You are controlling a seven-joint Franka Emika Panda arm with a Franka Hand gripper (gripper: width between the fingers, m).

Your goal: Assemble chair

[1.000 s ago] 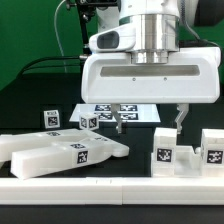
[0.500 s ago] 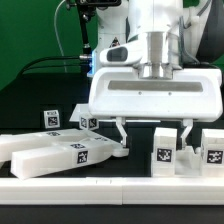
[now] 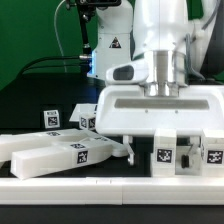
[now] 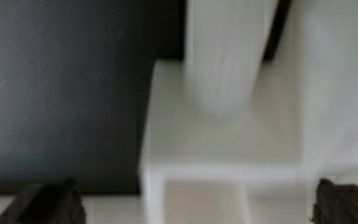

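Note:
The chair is in loose matte white parts. Two long tapered legs (image 3: 60, 152) lie at the exterior view's left, with tags on them. A small upright tagged block (image 3: 163, 157) stands at the right front, with a second one (image 3: 212, 152) beside it. My gripper (image 3: 160, 150) is open and low over the first block, one finger on each side of it and apart from it. In the wrist view the dark fingertips (image 4: 48, 205) frame a blurred white part (image 4: 229, 110), with the gripper (image 4: 197, 205) open around it. The slotted panel is between the two blocks.
Two small tagged cubes (image 3: 50, 118) (image 3: 86, 121) sit behind the legs. A white ledge (image 3: 110, 190) runs along the front edge. The gripper body hides the marker board and most of the table's middle. The table cover is black.
The gripper has come down and shifted slightly to the exterior view's right. Its fingers have dropped from above the table to either side of the tagged block. The parts have not moved.

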